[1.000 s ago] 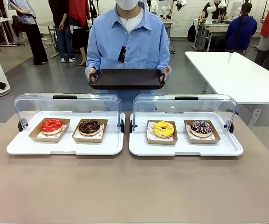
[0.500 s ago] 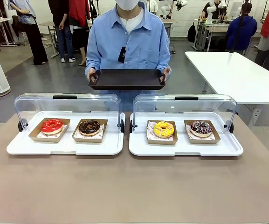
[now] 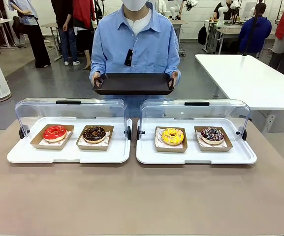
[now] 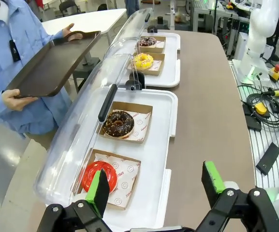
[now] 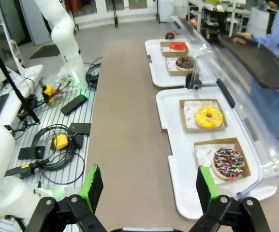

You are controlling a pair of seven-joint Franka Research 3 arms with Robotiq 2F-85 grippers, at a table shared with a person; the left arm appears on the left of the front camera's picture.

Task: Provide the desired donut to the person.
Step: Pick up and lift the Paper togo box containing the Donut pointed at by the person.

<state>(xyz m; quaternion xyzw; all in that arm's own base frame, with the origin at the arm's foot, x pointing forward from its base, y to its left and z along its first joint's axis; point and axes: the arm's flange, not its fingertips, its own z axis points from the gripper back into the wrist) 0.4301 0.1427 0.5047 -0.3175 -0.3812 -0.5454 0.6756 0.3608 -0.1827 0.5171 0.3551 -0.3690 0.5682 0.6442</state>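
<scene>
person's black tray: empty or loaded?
Empty: the black tray held by the person has a bare surface, nothing on it.

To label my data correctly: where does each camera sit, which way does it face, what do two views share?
Left wrist: above the table's left end, looking along it past the red donut; the open left gripper below.
Right wrist: above the right end, looking back past the sprinkled donut; the open right gripper below.
Front: robot's side, facing the person holding the dark tray; left gripper's tip at the left edge.
Shared: both wrist views show the red donut and the tray.
</scene>
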